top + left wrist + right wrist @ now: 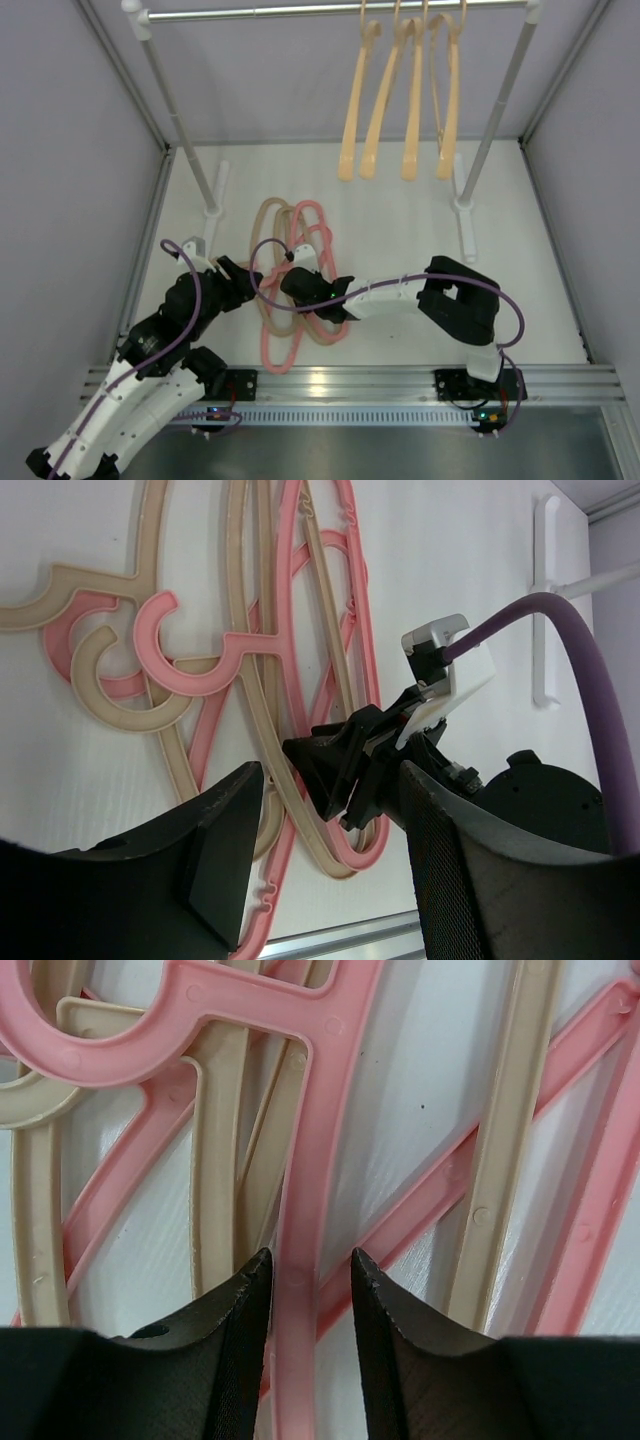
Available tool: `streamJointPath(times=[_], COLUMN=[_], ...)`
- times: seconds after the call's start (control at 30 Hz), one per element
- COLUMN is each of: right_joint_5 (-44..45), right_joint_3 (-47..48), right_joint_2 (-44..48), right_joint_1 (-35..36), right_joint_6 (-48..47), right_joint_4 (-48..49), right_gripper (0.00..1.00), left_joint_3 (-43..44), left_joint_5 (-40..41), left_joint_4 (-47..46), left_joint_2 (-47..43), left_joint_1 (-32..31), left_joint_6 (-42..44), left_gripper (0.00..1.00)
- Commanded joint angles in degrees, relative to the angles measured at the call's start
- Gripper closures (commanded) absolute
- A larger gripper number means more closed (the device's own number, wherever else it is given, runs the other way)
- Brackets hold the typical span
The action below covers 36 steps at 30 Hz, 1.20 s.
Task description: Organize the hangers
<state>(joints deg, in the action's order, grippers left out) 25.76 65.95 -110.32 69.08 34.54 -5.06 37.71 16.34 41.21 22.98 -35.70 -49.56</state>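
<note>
The move to come turned on one pink hanger (298, 1160) in the loose heap of pink and beige hangers (268, 215), which lay flat on the table (400, 230) in front of the rail (250, 13), toward its left post. Four peach hangers (410, 100) hung from the rail's right half. The heap's long axes ran roughly square to the rail, from it toward the arms. The right gripper (311, 1260) was plainly the nearer one. It was low over the side of the heap farther from the rail, with the pink hanger's thin bar running lengthwise straight through the gap between its fingers. The jaws stood narrow, one on each side of that bar, and the right wrist view did not show whether they pinched it or only straddled it. By my judgement a short squeeze and a lift toward the rail was all that was called for. The left gripper (238, 274) hovered just beside the heap, on the side of the rail's left post, jaws apart and holding nothing.
</note>
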Motion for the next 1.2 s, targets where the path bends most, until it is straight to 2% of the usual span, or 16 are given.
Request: streamJointPath(times=[0.0,0.07,0.17,0.2,0.3,0.6,0.77,0.97,1.17], right_joint_5=[-0.80,-0.88,-1.15,-1.15,-1.24,-2.81,-8.51,-14.93,-16.35], right_joint_3=[1.81,1.81,1.63,1.46,0.67,1.10,4.97,17.26,35.87], right_joint_2=[-2.00,-2.00,-1.21,-0.43,2.03,12.92,15.49,13.47,6.27], right_joint_1=[-0.70,-0.70,-0.70,-0.70,-0.70,-0.61,-0.61,-0.61,-0.61], right_joint_6=[-0.18,-0.18,0.00,0.08,0.35,2.19,2.72,3.34,2.99], right_joint_4=[2.69,2.69,2.69,2.60,2.60,1.20,0.14,-1.70,-7.33], right_gripper=[0.65,0.67,0.82,0.90,0.99,1.00,1.00,1.00,1.00], left_joint_3=[-0.62,-0.71,-0.89,-0.80,-0.45,1.83,5.08,11.05,20.55], left_joint_5=[-0.17,-0.34,-0.34,-0.34,-0.52,-0.17,0.80,2.20,5.80], left_joint_4=[-0.69,-0.69,-0.78,-0.69,-0.69,-0.17,0.27,2.03,5.72], left_joint_2=[-0.83,-0.83,-1.01,-1.18,-1.45,-2.06,-2.68,-3.12,-4.00], left_joint_1=[-0.07,-0.07,-0.07,-0.07,-0.07,-0.07,-0.07,-0.07,-0.07], left_joint_6=[0.43,0.26,0.25,0.25,0.34,0.78,1.31,2.19,4.29], left_gripper=[0.38,0.39,0.38,0.39,0.38,0.39,0.38,0.39,0.39])
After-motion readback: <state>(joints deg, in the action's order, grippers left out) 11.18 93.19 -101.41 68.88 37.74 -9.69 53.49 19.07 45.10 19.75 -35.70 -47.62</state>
